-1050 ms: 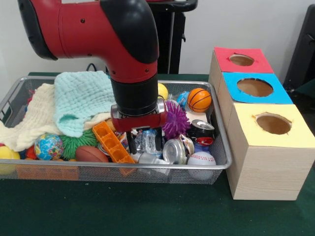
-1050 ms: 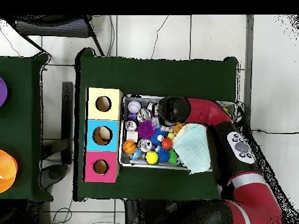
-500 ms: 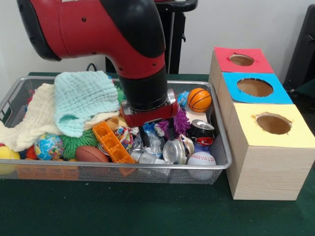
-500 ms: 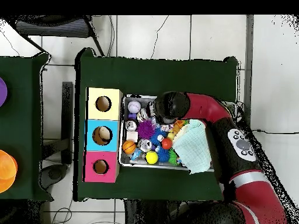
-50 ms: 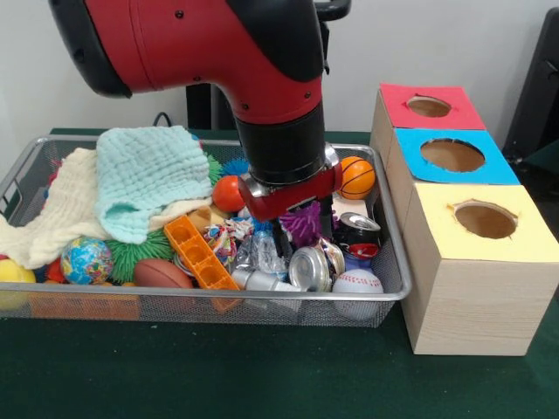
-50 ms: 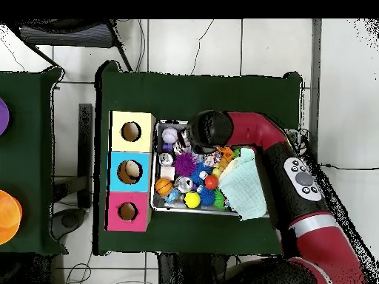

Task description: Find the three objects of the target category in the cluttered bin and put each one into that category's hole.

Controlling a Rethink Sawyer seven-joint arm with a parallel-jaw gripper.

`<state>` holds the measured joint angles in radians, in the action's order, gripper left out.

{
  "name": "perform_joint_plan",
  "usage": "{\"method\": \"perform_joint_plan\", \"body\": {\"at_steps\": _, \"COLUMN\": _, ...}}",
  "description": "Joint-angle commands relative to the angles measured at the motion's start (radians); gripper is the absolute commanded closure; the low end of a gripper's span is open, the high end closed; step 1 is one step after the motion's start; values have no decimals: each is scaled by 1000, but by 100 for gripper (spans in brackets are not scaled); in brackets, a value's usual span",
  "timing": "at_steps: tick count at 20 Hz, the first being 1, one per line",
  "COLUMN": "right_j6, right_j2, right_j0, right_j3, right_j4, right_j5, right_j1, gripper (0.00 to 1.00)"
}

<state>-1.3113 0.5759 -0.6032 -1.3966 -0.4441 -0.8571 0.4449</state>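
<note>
The red and black arm [image 5: 262, 78] reaches down into the wire mesh bin [image 5: 384, 288] on the green counter [image 5: 262, 375]. Its gripper [image 5: 293, 229] hangs low over the right-hand clutter, just above the purple spiky ball [image 5: 306, 223] and beside the crushed silver cans [image 5: 310, 266]. The gripper's fingers are wide apart, and they hold nothing.

Contents of the bin: a mint-green cloth [image 5: 144, 179] lies on a cream cloth [image 5: 52, 214] at the left. A globe ball [image 5: 86, 259], a small brown football [image 5: 162, 274] and an orange plastic block [image 5: 201, 253] lie along the near wall. A small orange-red ball [image 5: 227, 194] sits just left of the wrist. A small basketball [image 5: 354, 176] rests at the far right corner, a dark can [image 5: 356, 234] sits below it, and a baseball [image 5: 356, 284] lies at the near right corner.

Beside the bin on the right stands a wooden box [image 5: 472, 297] with three round holes, in a red panel [image 5: 428, 106], a blue panel [image 5: 452, 155] and a yellow panel [image 5: 485, 220].

The overhead view shows the arm [image 6: 252, 133] bent over the bin [image 6: 166, 124], next to the box [image 6: 132, 170].
</note>
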Motion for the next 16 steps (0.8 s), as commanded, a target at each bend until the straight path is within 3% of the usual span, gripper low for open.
{"method": "perform_joint_plan", "body": {"at_steps": 1, "right_j6": 443, "right_j2": 117, "right_j0": -23, "right_j3": 7, "right_j4": -86, "right_j5": -140, "right_j1": -7, "gripper": 0}}
{"method": "perform_joint_plan", "body": {"at_steps": 16, "right_j6": 527, "right_j2": 99, "right_j0": -31, "right_j3": 86, "right_j4": -131, "right_j5": -182, "right_j1": -22, "gripper": 0}}
